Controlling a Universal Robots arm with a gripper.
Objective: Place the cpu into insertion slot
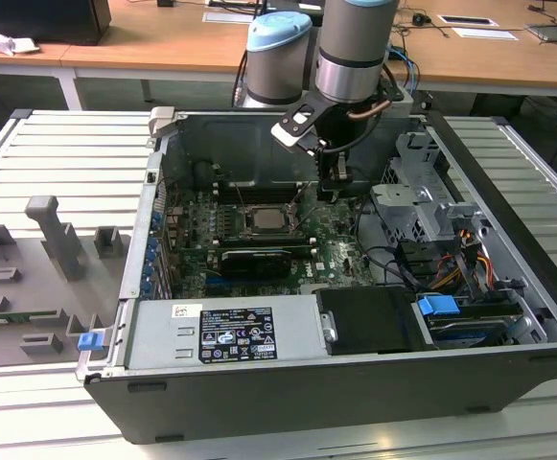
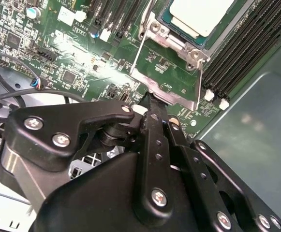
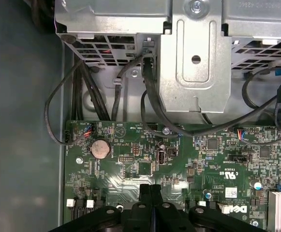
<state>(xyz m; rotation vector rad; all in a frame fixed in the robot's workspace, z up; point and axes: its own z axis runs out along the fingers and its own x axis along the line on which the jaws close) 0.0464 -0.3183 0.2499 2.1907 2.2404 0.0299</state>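
A: Where's the small, pale silver square cpu (image 2: 203, 14)?
B: Seated in the square, dark, shiny-framed insertion slot (image 2: 176, 44).
A: And the black gripper (image 2: 150, 99)?
B: Fingers pressed together, holding nothing, near that slot.

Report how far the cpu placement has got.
Done: the cpu lies in the insertion slot, whose metal frame stands swung open. In hand: nothing; the gripper is shut and empty, close by that frame's edge. Left: nothing of the placing that shows, though I cannot tell whether the chip sits fully flat.
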